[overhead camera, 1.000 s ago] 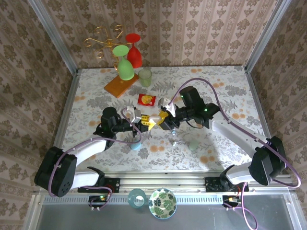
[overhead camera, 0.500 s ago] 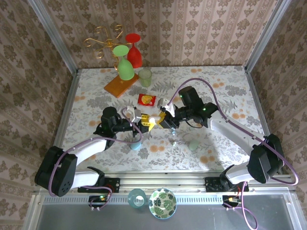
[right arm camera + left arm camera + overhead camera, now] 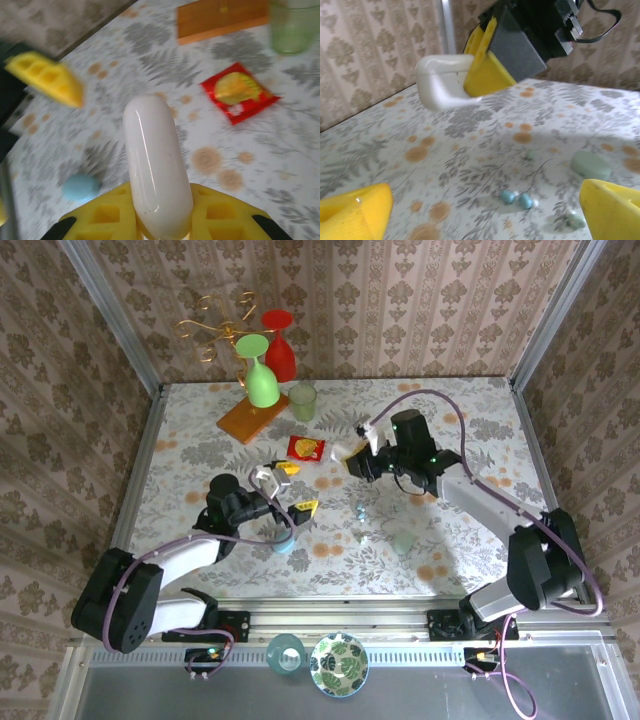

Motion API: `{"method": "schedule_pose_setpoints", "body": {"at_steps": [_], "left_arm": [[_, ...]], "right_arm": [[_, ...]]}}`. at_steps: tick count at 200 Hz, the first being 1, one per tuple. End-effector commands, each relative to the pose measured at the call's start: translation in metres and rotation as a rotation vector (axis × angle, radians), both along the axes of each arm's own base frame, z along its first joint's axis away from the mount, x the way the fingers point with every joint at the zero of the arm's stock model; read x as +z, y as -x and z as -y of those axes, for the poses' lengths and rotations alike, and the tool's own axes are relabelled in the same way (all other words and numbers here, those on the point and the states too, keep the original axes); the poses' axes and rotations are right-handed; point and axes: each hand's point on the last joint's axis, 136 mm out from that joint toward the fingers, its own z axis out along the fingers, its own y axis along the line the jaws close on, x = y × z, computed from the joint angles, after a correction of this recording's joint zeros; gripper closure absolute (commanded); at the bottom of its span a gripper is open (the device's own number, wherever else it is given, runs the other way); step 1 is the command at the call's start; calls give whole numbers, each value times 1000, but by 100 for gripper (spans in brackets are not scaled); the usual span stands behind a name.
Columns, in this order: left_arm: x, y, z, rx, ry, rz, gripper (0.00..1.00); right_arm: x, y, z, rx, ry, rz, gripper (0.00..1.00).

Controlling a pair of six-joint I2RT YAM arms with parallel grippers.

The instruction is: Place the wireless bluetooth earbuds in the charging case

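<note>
Parted since a second ago! Left gripper (image 3: 297,488) sprung from shut to wide and shifted only slightly. Right gripper (image 3: 164,212) swung off toward the far right, taking the prize along. Looks like a handover completed.

Nearest, close to the near edge of the table (image 3: 470,420) and left of centre: light blue oval plastic charging case (image 3: 284,543), lying just on the near side of those wide, empty jaws. Lid up or down? Can't tell.

Further in, about mid-table: tiny pale blue plastic earbuds (image 3: 523,201), side by side and loose, with a pale green oval pebble (image 3: 590,165) off toward the right edge.

Beyond, above the table: right gripper narrowed onto a white glossy rounded plastic piece (image 3: 155,160), pinched at one end, the rest jutting free. Can't say what it belongs to.

Farthest: stand with green and red goblets, beyond the red snack packet (image 3: 239,92).

Now the dangers. White piece: could squirt from that end-on pinch, being slick with little contact. Earbuds: could roll or scatter at one brush from a descending finger. Case: could skid if clipped by the open left jaws.
</note>
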Motion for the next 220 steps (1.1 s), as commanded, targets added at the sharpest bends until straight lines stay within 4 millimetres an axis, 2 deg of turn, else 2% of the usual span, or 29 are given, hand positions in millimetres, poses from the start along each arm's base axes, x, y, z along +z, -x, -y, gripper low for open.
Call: {"method": "schedule_pose_setpoints", "body": {"at_steps": [1,38,67,104,146,185,208,220], "left_arm": [[3,-25,-13,160,-23,89,0],[-11,-42,-19,276,-52,54,0],[-23,-49,-19,325,-80,44,0],[-27,-52,-17,342,-63,38,0],[-31,-53,-14,337,-51,24,0],[-33,-53,-14,338,-53,15,0],[-33,-51,-16,341,-58,5,0],[-33,-51,-17,345,-64,-1,0]], "right_arm": [[-18,-43,23,-260,-63,-114,84],[-68,-81,41,-448,-65,-330,83],[-99,-108,39,-527,-116,-428,83],[-133,-139,31,-582,-170,-534,83],[-161,-165,25,-605,-178,-598,80],[-185,-175,27,-621,-123,-623,76],[-190,-179,35,-643,-99,-618,68],[-183,-181,38,-638,-94,-599,62]]}}
